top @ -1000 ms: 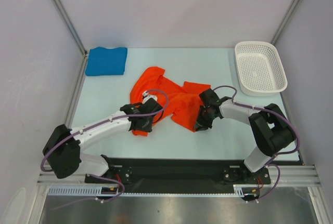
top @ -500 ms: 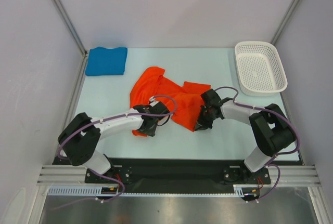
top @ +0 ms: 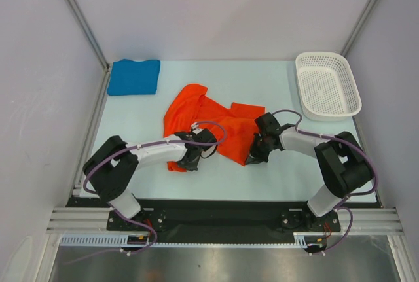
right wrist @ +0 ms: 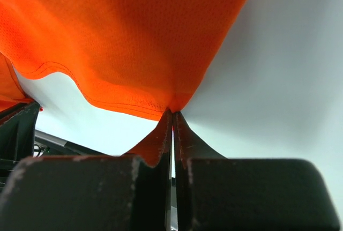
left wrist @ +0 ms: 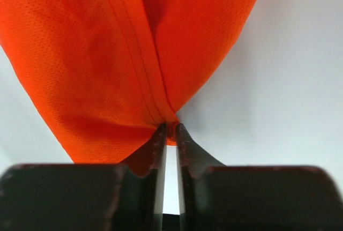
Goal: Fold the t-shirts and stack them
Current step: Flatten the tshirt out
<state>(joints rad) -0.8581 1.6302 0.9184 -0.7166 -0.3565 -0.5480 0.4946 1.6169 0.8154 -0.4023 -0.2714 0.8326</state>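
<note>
The orange-red t-shirt [top: 209, 122] lies crumpled in the middle of the table. My left gripper [top: 185, 161] is shut on its near left corner; in the left wrist view the jaws [left wrist: 170, 130] pinch a hemmed fold of the orange cloth [left wrist: 107, 54]. My right gripper [top: 253, 158] is shut on the shirt's near right corner; in the right wrist view the jaws [right wrist: 172, 114] pinch the hem of the orange cloth [right wrist: 134, 32], lifted a little off the table. The blue t-shirt [top: 134, 76] lies folded at the far left corner.
A white perforated basket [top: 327, 85] stands at the far right. Metal frame posts rise at the back corners. The black base rail [top: 222, 216] runs along the near edge.
My left arm has swung in and folded its elbow back, lowering the gripper at the shirt's near edge. The right gripper has shifted slightly. The shirt lies much as it did before.
</note>
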